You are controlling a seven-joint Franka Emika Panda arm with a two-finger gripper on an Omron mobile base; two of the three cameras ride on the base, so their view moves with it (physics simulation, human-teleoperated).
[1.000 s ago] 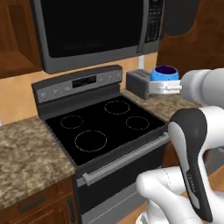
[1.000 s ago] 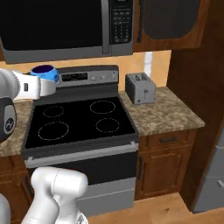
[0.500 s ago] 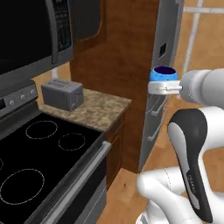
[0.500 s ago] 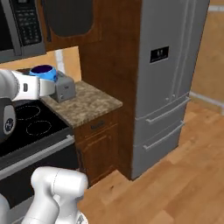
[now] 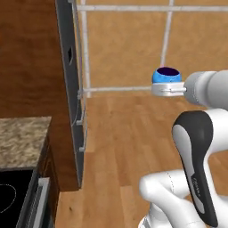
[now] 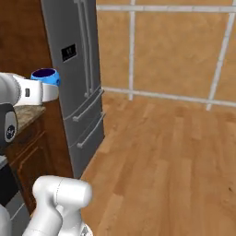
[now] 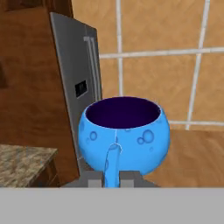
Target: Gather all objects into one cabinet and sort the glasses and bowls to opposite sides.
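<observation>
Gripper [image 7: 112,178] clamped on blue mug [image 7: 124,135] handle, upright | grey fridge [image 6: 73,69] beside | granite counter [image 5: 22,140] near

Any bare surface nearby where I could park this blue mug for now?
The granite counter corner between the stove and the fridge is bare. The end effector carries the blue mug over open wood floor.

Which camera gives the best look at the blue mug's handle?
The hand view: the blue mug fills the middle, upright, its handle pinched in the end effector. The left base view and right base view show it small, handle hidden behind the arm.
</observation>
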